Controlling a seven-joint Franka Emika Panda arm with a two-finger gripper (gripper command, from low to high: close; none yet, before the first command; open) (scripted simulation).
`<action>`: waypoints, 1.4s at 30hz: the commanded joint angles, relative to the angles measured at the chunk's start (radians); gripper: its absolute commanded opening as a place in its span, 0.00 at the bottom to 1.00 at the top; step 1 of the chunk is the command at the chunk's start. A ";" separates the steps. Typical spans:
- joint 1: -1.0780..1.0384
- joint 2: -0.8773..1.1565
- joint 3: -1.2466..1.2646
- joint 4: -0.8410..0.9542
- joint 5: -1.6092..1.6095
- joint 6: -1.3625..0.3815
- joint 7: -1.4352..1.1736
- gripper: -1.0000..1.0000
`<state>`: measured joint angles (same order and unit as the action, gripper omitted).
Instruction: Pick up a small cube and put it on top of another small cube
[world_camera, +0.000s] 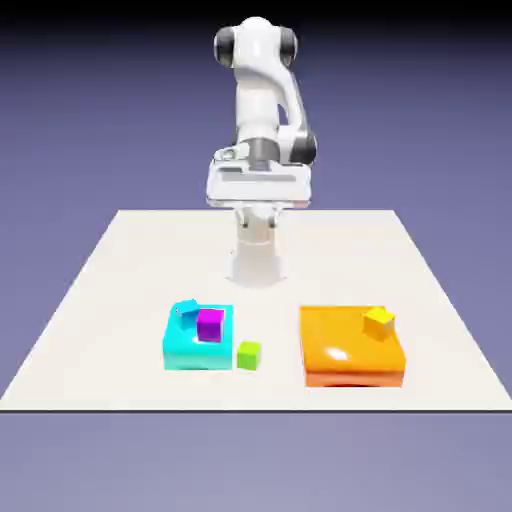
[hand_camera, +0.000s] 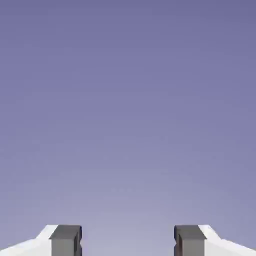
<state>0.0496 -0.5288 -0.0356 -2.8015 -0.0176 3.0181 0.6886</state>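
On the table (world_camera: 120, 300), a flat off-white matte slab, the cyan block (world_camera: 185, 348) is our landmark: broad, low, glossy and square. Sitting on its top, toward the exterior view's right edge, is the purple cube (world_camera: 210, 324), small and sharp-cornered. Just beside that, at the block's far corner on the exterior view's left, a little cyan cube (world_camera: 186, 308) perches slightly askew, almost blending with the surface beneath it. Down on the table, just off the cyan block's near corner on the exterior view's right, rests the green cube (world_camera: 249, 354), lime-coloured, touching or very nearly touching the block's side; which, I cannot tell. Well to the exterior view's right of the cyan block lies the orange block (world_camera: 345, 350), the same low slab shape, shiny with a bright highlight on top, and it carries the yellow cube (world_camera: 379, 322) near its far right corner, turned a little. Beyond the cyan block, at the table's far edge, the arm (world_camera: 262, 90) stands folded high, smooth white shells with dark joints, its hand a wide pale bar well above everything. In the hand view the gripper (hand_camera: 128, 242) shows two grey square fingertips (hand_camera: 65, 241) spread wide apart, only blue-violet backdrop between them, nothing held
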 joint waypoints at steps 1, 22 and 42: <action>0.031 0.034 -0.030 0.007 -0.015 -0.016 -0.044 0.50; 0.592 0.756 -0.558 0.150 -0.265 -0.262 -0.899 0.50; 0.430 0.473 -0.511 0.206 -0.351 -0.595 -0.841 0.00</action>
<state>0.4722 -0.0557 -0.5467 -2.5951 -0.3674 2.4219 -0.1535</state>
